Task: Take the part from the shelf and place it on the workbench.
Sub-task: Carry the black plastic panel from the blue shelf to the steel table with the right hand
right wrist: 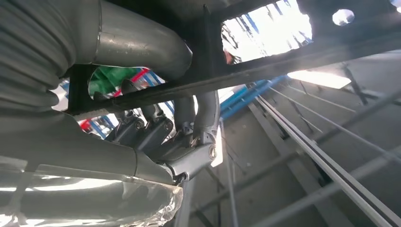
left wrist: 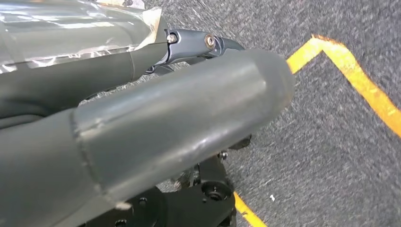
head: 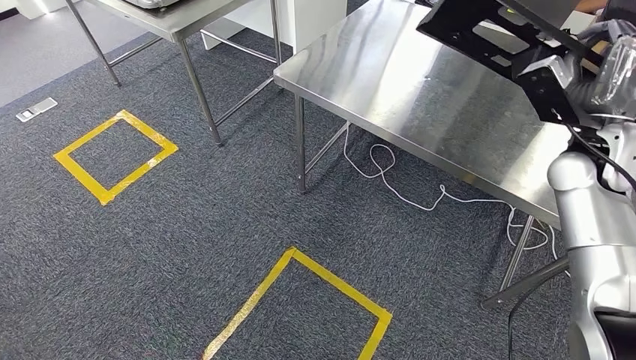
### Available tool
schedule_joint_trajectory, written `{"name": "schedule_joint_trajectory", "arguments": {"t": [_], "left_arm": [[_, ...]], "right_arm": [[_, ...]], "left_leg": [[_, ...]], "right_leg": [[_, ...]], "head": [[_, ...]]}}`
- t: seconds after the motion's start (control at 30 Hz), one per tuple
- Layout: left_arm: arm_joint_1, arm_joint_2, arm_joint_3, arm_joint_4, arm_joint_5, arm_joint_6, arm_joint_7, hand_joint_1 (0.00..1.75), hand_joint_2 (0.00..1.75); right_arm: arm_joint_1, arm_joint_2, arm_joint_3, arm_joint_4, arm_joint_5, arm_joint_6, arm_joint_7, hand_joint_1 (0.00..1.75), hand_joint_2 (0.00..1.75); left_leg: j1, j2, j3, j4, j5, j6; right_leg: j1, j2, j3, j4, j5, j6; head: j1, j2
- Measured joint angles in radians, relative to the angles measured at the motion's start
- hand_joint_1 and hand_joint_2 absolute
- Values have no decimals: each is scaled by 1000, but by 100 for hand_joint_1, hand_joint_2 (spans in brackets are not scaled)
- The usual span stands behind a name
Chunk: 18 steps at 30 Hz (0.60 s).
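A grey carpet (head: 187, 225) is seen underfoot, marked with two yellow tape squares (head: 116, 155). On it stands a steel tabletop (head: 420, 97) on thin legs, taken here as the landmark; a second steel table (head: 169, 19) stands beyond its far-left corner, and a white cable (head: 390, 176) lies coiled on the carpet beneath its near edge.

The part (head: 495, 34) (a flat black metal frame with cut-out openings) is held in the air above the tabletop's right end, tilted, not resting on the surface. It is gripped by the right robot hand (head: 592, 56), whose palm is wrapped in clear plastic; in the right wrist view the thumb (right wrist: 142, 45) is seen pressed over one black bar of the frame and the darker fingers (right wrist: 189, 142) curled under it. The silver right arm (head: 600, 225) rises at the tabletop's right edge.

The left robot hand (left wrist: 156, 123) hangs over the carpet near a tape corner (left wrist: 331, 52); whether it is released or clenched cannot be told, since its thumb hides the fingers.
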Motion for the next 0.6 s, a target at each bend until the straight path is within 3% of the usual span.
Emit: {"name": "schedule_joint_trajectory", "arguments": {"t": [0.03, 0.07, 0.13, 0.17, 0.2, 0.23, 0.3, 0.4, 0.47, 0.53, 0.57, 0.6], "left_arm": [[0, -1, 0, 1, 0, -2, 1, 0, 0], [1, -3, 0, 2, -1, -3, 1, 0, 0], [2, -2, 0, 3, -1, -3, 2, 0, 0], [1, -1, 0, 4, -2, -3, 2, 0, 0], [1, 0, 0, 4, -2, -3, 3, 0, 0], [0, 1, 0, 4, -2, -4, 2, 0, 0], [-1, 0, 0, 4, -2, -5, 2, 0, 0], [-3, -1, 0, 4, -2, -6, -1, 0, 0], [-6, -2, 0, 4, -2, -7, -4, 0, 0], [-6, -2, 0, 4, -2, -7, -4, 0, 0], [-6, -2, 0, 4, -2, -8, -5, 0, 0], [-6, -2, 0, 4, -2, -8, -5, 0, 0]], "right_arm": [[16, -14, -4, -9, -14, 8, -2, 175, 175], [31, -27, -9, -18, -25, 15, -2, 175, 175], [52, -49, -20, -36, -41, 29, -2, 175, 175], [57, -56, -24, -43, -45, 34, -2, 175, 175], [63, -63, -27, -49, -49, 37, -2, 175, 175], [69, -68, -29, -54, -51, 41, -2, 175, 175], [85, -77, -32, -62, -55, 48, -1, 175, 175], [96, -88, -37, -76, -61, 58, -2, 175, 175], [98, -92, -39, -83, -63, 60, -4, 175, 175], [104, -90, -39, -85, -63, 64, -8, 175, 175], [107, -88, -38, -84, -63, 67, -11, 175, 175], [109, -86, -36, -84, -63, 70, -15, 175, 175]], "left_leg": [[3, 0, 0, 1, -2, -4], [7, -1, 0, 4, -5, -10], [13, 0, -5, 24, -18, -32], [14, 2, -11, 39, -28, -45], [13, 3, -15, 52, -37, -55], [12, 5, -18, 61, -43, -62], [16, 7, -17, 63, -47, -69], [24, -8, -31, 101, -75, -73], [19, -25, -83, 204, -125, -66], [9, -33, -160, 331, -167, -54], [3, -35, -187, 365, -169, -45], [-5, -37, -197, 363, -153, -34]], "right_leg": [[-4, 1, -10, 16, 1, 9], [-11, 0, 2, -11, 17, 22], [-26, -12, 68, -139, 67, 53], [-29, -16, 96, -191, 83, 60], [-31, -17, 113, -222, 89, 57], [-30, -15, 116, -226, 86, 47], [-28, -4, 110, -216, 82, 21], [-23, 6, 108, -209, 77, 0], [-18, 11, 109, -209, 76, -7], [-6, 18, 110, -209, 74, -12], [1, 21, 111, -209, 72, -16], [8, 24, 112, -209, 71, -20]], "head": [[0, 0], [0, 0], [1, 0], [3, 0], [3, 0], [2, 0], [-3, 0], [-6, 0], [-9, 0], [-11, 0], [-11, 0], [-11, 0]]}}
